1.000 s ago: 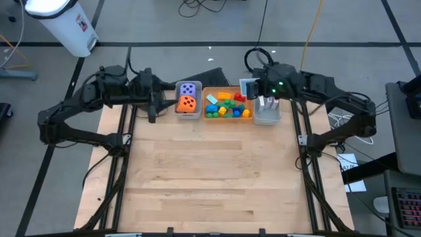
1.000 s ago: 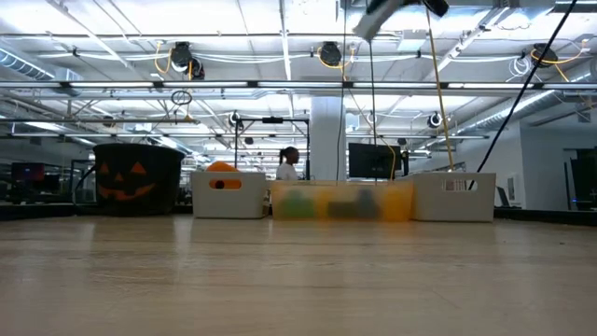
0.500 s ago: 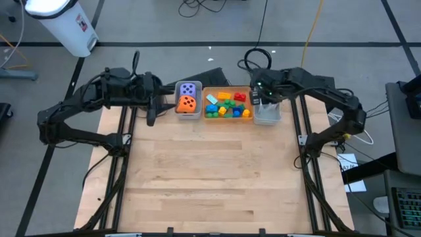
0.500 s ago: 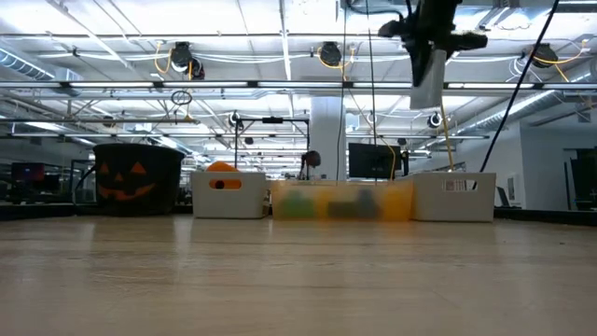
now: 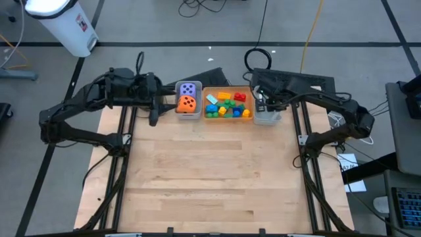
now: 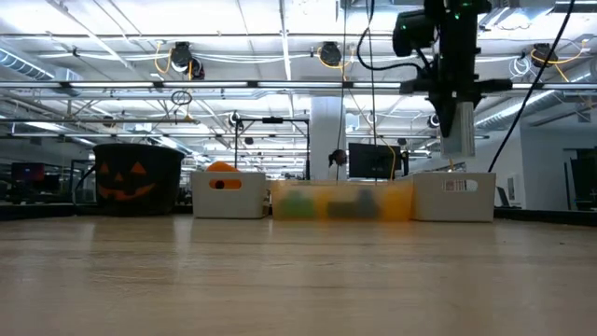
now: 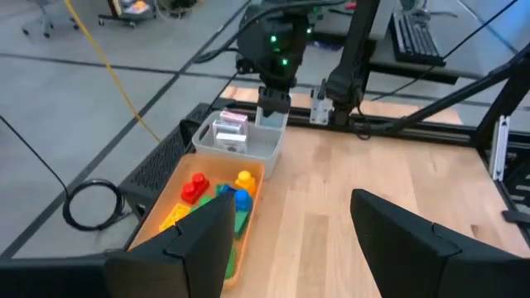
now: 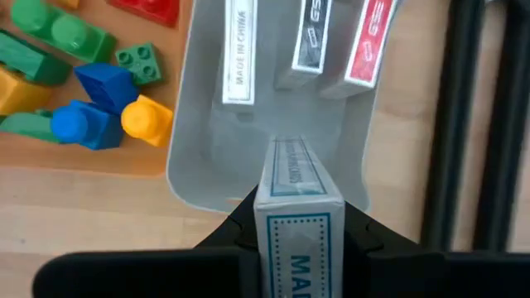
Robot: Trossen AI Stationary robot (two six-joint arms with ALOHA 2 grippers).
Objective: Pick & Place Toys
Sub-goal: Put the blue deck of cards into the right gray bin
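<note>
Item: teal card box (image 8: pixel 296 207), clamped in right jaws above grey bin (image 8: pixel 192 157); I lower straight, release beside three standing boxes (image 8: pixel 308 41). Left jaws apart, empty.

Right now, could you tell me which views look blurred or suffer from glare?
Low view: the orange bin and its bricks look soft, and ceiling lights glare. Right wrist view: the card box in the right gripper is fairly sharp. High view: even lighting.

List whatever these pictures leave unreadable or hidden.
- Bricks, low view: blurred through the orange bin's wall; shapes unclear.
- Purple die, low view: hidden behind the grey bin.
- Card box, right wrist view: the right gripper covers its sides; the picture's edge cuts its print.
</note>
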